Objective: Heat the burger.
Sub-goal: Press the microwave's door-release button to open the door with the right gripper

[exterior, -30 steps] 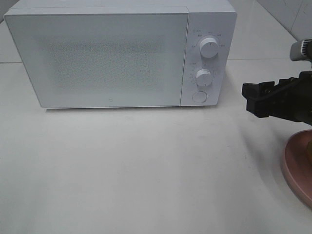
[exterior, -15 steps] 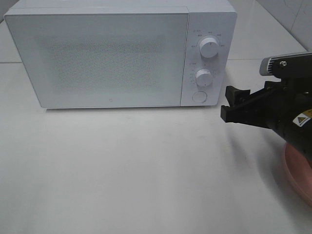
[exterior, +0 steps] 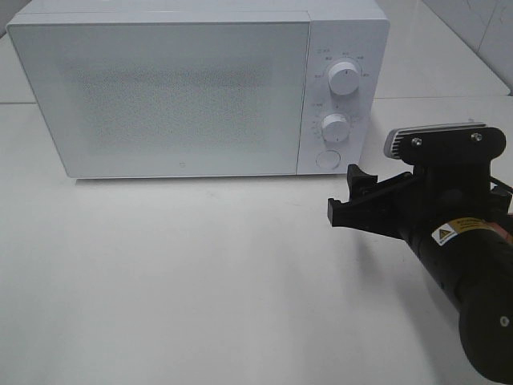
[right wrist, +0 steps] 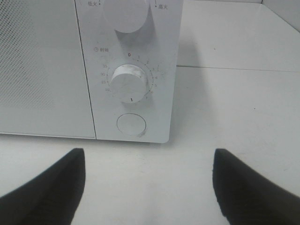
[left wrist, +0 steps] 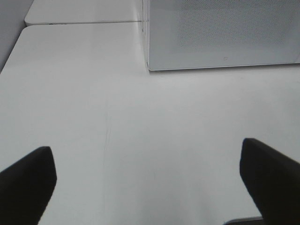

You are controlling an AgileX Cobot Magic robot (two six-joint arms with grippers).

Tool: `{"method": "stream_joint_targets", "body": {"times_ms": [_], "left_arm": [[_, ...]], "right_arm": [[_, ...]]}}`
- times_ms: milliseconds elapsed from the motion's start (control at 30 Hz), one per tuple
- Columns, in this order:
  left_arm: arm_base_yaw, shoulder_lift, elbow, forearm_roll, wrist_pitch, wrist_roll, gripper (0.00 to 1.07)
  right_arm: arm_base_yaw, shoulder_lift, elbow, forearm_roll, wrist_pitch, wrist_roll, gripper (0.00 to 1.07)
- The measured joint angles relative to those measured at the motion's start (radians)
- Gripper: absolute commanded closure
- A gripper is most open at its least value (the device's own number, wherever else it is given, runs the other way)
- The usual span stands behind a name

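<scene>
The burger is out of view in every frame. A white microwave (exterior: 160, 96) stands at the back of the table with its door shut. My right gripper (exterior: 346, 202) hovers open and empty just in front of and to the right of the control panel. In the right wrist view its two dark fingers flank the round door button (right wrist: 131, 125) below the timer knob (right wrist: 129, 83). The left gripper (left wrist: 150, 180) is open and empty over bare table, facing the microwave's (left wrist: 220, 37) left front corner. It does not show in the exterior high view.
The panel carries an upper knob (exterior: 345, 80), a lower knob (exterior: 335, 128) and a round button (exterior: 327, 159). The white table (exterior: 176, 281) spreads in front of the microwave. My right arm's black body (exterior: 465, 273) fills the lower right corner.
My right arm has swung in from the right edge, leftward and nearer the camera, toward the microwave's panel. It now covers the pink plate that showed at the right edge earlier.
</scene>
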Motion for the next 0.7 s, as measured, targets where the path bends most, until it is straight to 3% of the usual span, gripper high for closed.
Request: {"method": "stream_joint_targets", "body": {"times_ms": [500, 700], "left_arm": [[0.000, 0.000, 0.000, 0.000, 0.000, 0.000, 0.07], [0.000, 0.000, 0.000, 0.000, 0.000, 0.000, 0.07]], "right_arm": [[0.005, 0.039, -0.035, 0.015, 0.000, 0.000, 0.34], [-0.032, 0.039, -0.076, 0.013, -0.001, 0.000, 0.34]]}}
